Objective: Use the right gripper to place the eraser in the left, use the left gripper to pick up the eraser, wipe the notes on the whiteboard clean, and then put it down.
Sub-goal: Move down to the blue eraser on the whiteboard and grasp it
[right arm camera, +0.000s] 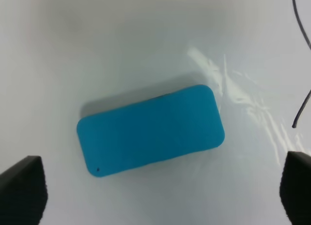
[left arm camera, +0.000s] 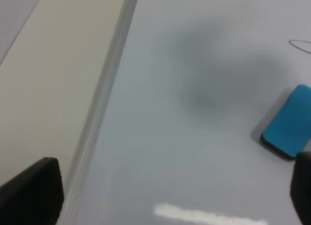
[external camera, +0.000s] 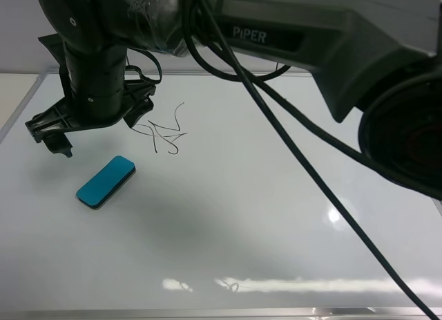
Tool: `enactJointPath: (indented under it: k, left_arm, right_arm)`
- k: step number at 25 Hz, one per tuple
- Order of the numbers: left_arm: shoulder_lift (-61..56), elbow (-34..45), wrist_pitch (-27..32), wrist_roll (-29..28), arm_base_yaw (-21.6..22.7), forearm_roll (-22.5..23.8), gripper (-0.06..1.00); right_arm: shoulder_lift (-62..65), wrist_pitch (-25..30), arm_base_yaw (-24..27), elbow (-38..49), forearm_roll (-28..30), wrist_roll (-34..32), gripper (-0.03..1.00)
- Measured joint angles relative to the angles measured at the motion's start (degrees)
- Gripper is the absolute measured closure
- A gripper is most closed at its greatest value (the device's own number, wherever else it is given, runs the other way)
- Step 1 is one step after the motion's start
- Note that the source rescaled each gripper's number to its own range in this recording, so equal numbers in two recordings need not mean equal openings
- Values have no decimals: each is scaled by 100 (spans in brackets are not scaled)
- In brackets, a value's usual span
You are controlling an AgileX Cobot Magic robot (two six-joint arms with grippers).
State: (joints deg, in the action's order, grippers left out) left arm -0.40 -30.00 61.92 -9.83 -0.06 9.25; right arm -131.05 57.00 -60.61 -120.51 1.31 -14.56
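The blue eraser (external camera: 106,182) lies flat on the whiteboard (external camera: 276,223), left of the middle. Black scribbled notes (external camera: 164,132) are just behind and to the right of it. My right gripper (external camera: 97,137) has reached across from the right and hovers open above the eraser, apart from it. In the right wrist view the eraser (right arm camera: 149,130) lies between the spread fingers (right arm camera: 22,188), untouched. My left gripper (left arm camera: 167,193) is open and empty over the board's left part, with the eraser (left arm camera: 290,122) off to one side. The left gripper does not show in the exterior high view.
The whiteboard's metal frame (left arm camera: 104,103) runs along its left edge, with beige table (left arm camera: 48,74) beyond. The right arm's black cables (external camera: 311,171) hang across the board's middle. A few small marks (external camera: 231,285) sit near the front edge.
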Motion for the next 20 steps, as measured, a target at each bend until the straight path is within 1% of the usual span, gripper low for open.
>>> enactJointPath:
  k: [5,9,15,19,20]
  left_arm:
    - [0,0,0,0,0,0,-5]
    - [0,0,0,0,0,0,-5]
    - [0,0,0,0,0,0,-5]
    - [0,0,0,0,0,0,-5]
    - [0,0,0,0,0,0,-5]
  right_arm:
    - [37,13,0,0,-205,89,-3]
    - [40,17,0,0,-251,190,-3]
    - [156,51,6,0,-282,551,-3]
    - [539,287,162,0,-373,830,-3]
    - [874,443,291,0,-379,973,-3]
